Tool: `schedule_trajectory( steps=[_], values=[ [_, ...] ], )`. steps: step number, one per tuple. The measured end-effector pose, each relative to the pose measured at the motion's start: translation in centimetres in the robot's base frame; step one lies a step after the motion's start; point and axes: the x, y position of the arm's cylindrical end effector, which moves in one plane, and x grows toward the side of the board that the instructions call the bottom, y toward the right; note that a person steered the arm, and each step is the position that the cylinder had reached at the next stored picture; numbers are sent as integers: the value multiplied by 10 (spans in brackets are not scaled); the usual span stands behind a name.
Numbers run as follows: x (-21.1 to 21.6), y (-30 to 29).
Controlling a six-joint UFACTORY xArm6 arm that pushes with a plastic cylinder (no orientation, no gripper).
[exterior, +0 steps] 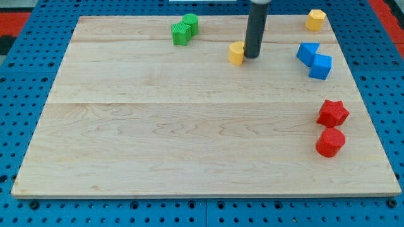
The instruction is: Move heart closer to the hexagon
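Looking at the pale wooden board (189, 145) on its blue pegboard base (25, 63), you see my tip (252, 57), the lower end of the straight dark rod, touching the right side of the small yellow heart-shaped block (237, 53) at the far middle. The rod has no jaws, so it grasps nothing; it only presses against that block. Your yellow hexagon block (315, 19) sits well apart at the far right corner. Two green blocks (185, 29), shapes unclear, touch each other at the far left. Two blue blocks (314, 60) touch at the right. Nearer you on the right stand a red star block (332, 113) and a red rounded block (330, 142). No writing shows anywhere.
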Motion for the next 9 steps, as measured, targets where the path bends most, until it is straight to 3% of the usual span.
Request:
schedule_trajectory(
  steps=[1, 2, 3, 4, 7, 9],
  values=[
    [-4, 1],
    [48, 18],
    [71, -30],
    [30, -63],
    [-29, 39],
    [-42, 93]
  ],
)
